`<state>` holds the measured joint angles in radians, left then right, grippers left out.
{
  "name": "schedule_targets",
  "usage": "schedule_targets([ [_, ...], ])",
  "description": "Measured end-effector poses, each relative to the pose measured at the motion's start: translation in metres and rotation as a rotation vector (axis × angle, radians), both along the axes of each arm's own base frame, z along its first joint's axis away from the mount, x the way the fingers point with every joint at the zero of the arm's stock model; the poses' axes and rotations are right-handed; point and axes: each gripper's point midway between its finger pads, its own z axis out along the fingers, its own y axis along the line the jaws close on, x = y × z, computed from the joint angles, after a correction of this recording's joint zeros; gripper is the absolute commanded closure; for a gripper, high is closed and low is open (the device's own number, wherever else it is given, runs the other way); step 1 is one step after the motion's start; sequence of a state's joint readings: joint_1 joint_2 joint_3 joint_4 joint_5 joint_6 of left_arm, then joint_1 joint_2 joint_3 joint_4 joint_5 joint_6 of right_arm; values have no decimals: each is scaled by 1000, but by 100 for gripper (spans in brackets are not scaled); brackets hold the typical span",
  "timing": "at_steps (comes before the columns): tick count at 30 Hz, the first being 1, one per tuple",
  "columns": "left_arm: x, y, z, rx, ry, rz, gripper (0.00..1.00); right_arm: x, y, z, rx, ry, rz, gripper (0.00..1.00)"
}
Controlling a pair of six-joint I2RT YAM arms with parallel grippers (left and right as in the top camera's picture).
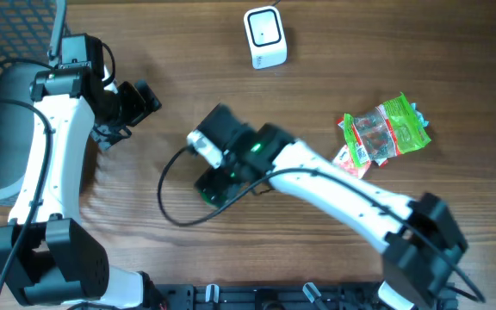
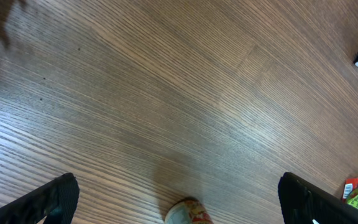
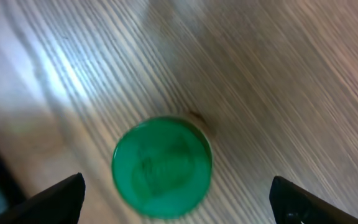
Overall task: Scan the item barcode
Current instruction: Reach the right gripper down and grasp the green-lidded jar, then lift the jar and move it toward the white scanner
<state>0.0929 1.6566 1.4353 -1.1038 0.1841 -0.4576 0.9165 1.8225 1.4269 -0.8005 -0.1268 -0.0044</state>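
Your right gripper (image 3: 178,204) hangs with its jaws spread wide and holds nothing. The jar (image 3: 161,167) stands upright on the table (image 3: 272,74) directly beneath it, green lid facing up, roughly midway between the two fingers (image 3: 55,199). The wrist view is blurred, so judge the centring with care. The jar looks to sit a little toward the left finger, so shift the gripper that way until the gaps on both sides match. Then come straight down so the fingers pass the lid and meet the jar's wall, not its rim; a pinch on the lid edge would probably tip or spin such a small round thing. Close gently and evenly, and check that the jar has not slid before you lift. I cannot tell from these views where the barcode sits on the jar, so plan to turn the wrist once the jar is up. The scanner (image 1: 265,36) stands well ahead of the right gripper, on the far side of the table. Carry the jar toward it with its side facing the scanner's window. Your left gripper (image 1: 138,100) is also wide apart and empty, off to the left of the jar; keep it there, out of the path.
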Motion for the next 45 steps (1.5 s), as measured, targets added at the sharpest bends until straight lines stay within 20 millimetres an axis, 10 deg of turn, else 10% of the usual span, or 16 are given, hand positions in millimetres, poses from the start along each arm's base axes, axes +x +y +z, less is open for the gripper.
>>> schedule_targets([
  [5, 0, 0, 0, 0, 0, 0, 0, 2, 14, -32, -55, -43, 18, 6],
  [10, 0, 0, 0, 0, 0, 0, 0, 3, 12, -63, -110, -17, 15, 29],
  [17, 0, 0, 0, 0, 0, 0, 0, 4, 7, -67, -132, -13, -23, 46],
  [25, 0, 0, 0, 0, 0, 0, 0, 49, -46, -67, -181, 26, -388, 45],
  [33, 0, 0, 0, 0, 0, 0, 0, 89, -113, -68, -215, 86, -687, 12],
  [39, 0, 0, 0, 0, 0, 0, 0, 101, -112, -18, -139, 74, -712, 1],
  [45, 0, 0, 0, 0, 0, 0, 0, 88, -115, -14, -143, 115, -713, 5],
])
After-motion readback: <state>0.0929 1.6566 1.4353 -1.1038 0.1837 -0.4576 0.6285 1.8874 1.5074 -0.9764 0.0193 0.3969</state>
